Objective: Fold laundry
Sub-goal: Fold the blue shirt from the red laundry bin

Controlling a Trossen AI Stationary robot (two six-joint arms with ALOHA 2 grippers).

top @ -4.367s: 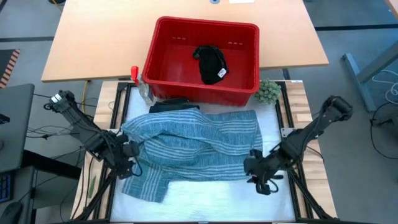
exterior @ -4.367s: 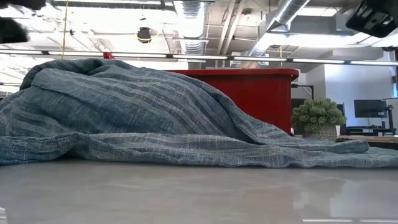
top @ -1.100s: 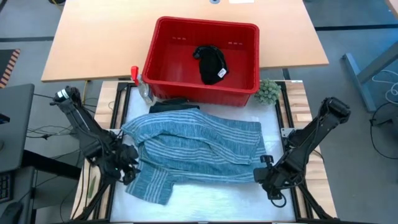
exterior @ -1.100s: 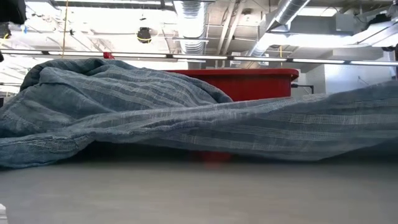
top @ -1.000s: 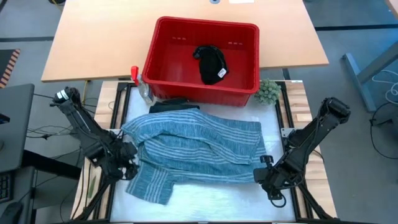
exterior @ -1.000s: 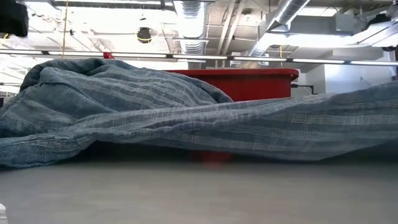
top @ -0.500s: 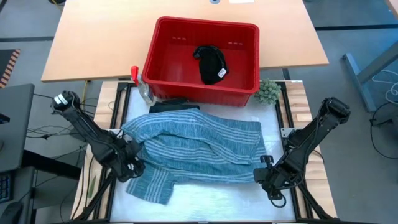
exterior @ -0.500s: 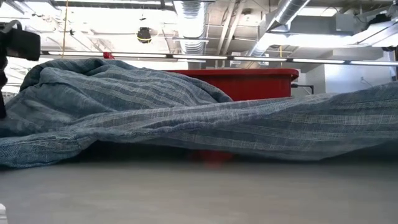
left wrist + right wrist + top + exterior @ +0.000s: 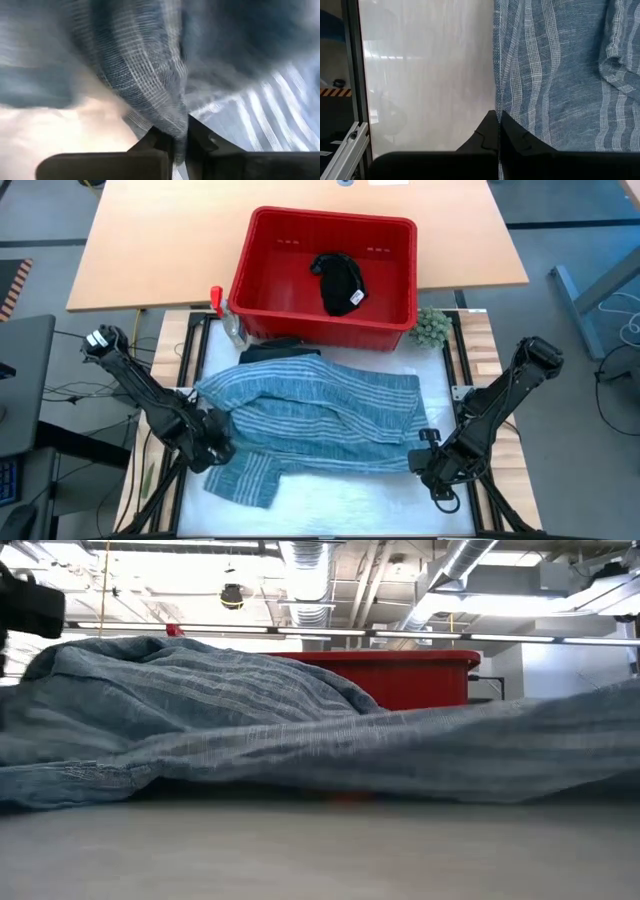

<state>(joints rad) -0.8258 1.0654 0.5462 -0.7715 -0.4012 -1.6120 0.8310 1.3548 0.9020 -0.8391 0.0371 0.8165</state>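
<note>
1. Grey-blue striped garment (image 9: 310, 418): spread rumpled across the white work surface (image 9: 330, 498), just in front of the red basket (image 9: 262, 312); one sleeve-like flap trails toward the near left corner. In the low view the cloth (image 9: 300, 740) fills the width, heaped higher on the left.
2. Left gripper (image 9: 215, 448): at the garment's left edge, fingers (image 9: 159, 142) pinched narrow on a fold of the striped cloth (image 9: 150, 75).
3. Right gripper (image 9: 428, 465): at the garment's near right corner, fingers (image 9: 487, 131) closed tight on the cloth's edge (image 9: 560, 75).
4. Black garment with white tag (image 9: 340, 283): bunched inside the red basket.
5. Dark garment (image 9: 280, 350): partly showing between basket and striped cloth.
6. Small green potted plant (image 9: 432, 326): beside the basket's right near corner.
</note>
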